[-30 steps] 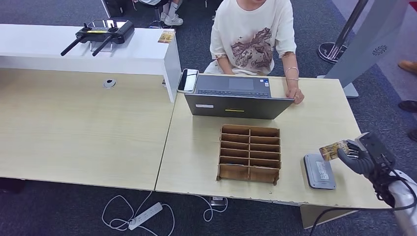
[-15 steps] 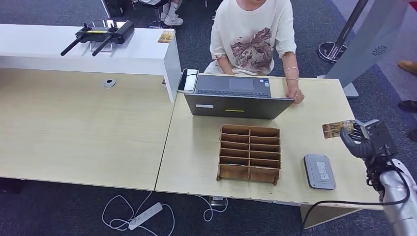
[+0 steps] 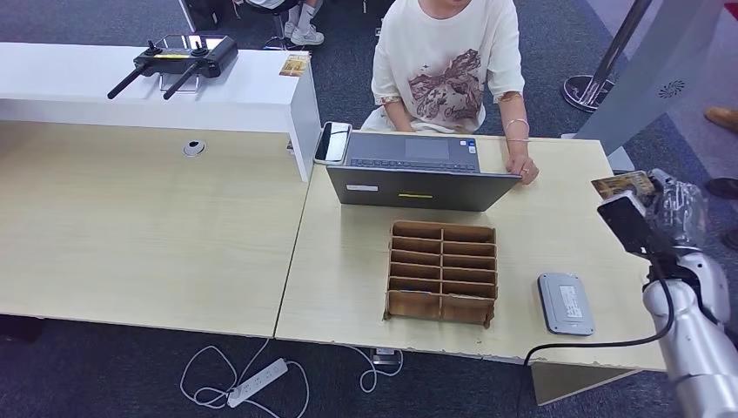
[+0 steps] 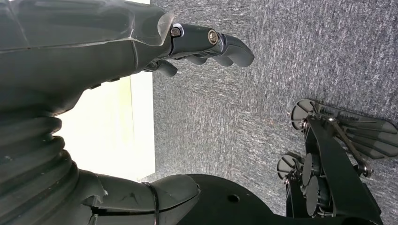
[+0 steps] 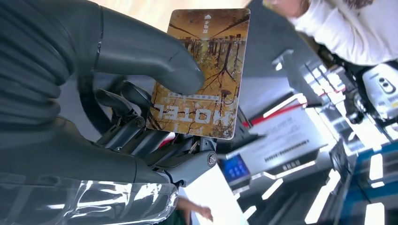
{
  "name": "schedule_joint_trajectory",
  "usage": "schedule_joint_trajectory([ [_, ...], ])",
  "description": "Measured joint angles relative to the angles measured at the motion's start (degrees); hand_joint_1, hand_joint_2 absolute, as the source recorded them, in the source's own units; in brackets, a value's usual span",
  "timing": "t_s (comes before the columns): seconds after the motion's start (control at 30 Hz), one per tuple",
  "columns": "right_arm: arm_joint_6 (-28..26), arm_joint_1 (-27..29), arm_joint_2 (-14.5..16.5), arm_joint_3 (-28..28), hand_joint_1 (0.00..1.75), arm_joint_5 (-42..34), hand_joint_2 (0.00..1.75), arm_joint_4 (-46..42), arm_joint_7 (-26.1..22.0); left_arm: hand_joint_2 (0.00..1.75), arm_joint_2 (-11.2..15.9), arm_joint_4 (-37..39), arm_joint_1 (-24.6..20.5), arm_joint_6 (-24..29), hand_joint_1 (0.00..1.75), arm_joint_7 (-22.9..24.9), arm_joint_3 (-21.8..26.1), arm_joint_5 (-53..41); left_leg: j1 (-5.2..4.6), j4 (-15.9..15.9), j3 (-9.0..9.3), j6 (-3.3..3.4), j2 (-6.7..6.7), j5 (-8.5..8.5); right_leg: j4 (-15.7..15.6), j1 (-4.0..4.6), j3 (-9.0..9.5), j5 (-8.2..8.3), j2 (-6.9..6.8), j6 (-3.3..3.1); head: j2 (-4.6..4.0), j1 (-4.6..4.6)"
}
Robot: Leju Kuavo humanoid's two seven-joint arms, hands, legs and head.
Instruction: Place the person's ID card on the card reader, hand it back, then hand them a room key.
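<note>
Right hand [image 5: 141, 122] pinched a glossy rectangular card [image 5: 202, 75] printed "HOTEL"; flat grey rounded reader [image 3: 566, 303] lay on woodgrain desk [image 3: 348, 279]. Left hand [image 4: 117, 51] empty, fingers loosely curled.

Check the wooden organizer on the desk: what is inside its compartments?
The wooden organizer shows two columns of slots, and the head view sees only dividers and shadow in them. The slot floors are hidden by the dividers, so flat cards could lie unseen.

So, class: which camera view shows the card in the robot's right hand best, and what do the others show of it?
The right wrist view: the card is close, its HOTEL lettering readable, pinched by the right hand. The head view shows it small, at the table's right edge. The left wrist view shows carpet instead.
</note>
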Motion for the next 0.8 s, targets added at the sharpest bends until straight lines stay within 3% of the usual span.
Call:
schedule_joint_trajectory([
  [0.37, -8.48, -4.47, 1.08, 0.97, 1.75, 13.79, 1.75, -0.44, 2.56, 1.75, 0.02, 0.00, -0.01, -0.10, 0.00, 0.01, -0.02, -0.32, 0.00, 0.00, 0.00, 0.00, 0.00, 0.00, 0.01, 0.00, 0.00, 0.00, 0.01, 0.00, 0.00, 0.00],
  [0.8, -5.01, -15.27, 3.36, 6.90, 1.75, 23.08, 1.75, 3.94, 5.19, 1.75, 0.14, 0.00, -0.09, -0.69, 0.00, 0.18, -0.02, -0.55, 0.00, 0.00, 0.00, -0.04, 0.01, 0.03, 0.03, 0.00, -0.01, 0.01, 0.02, -0.01, 0.00, 0.00],
])
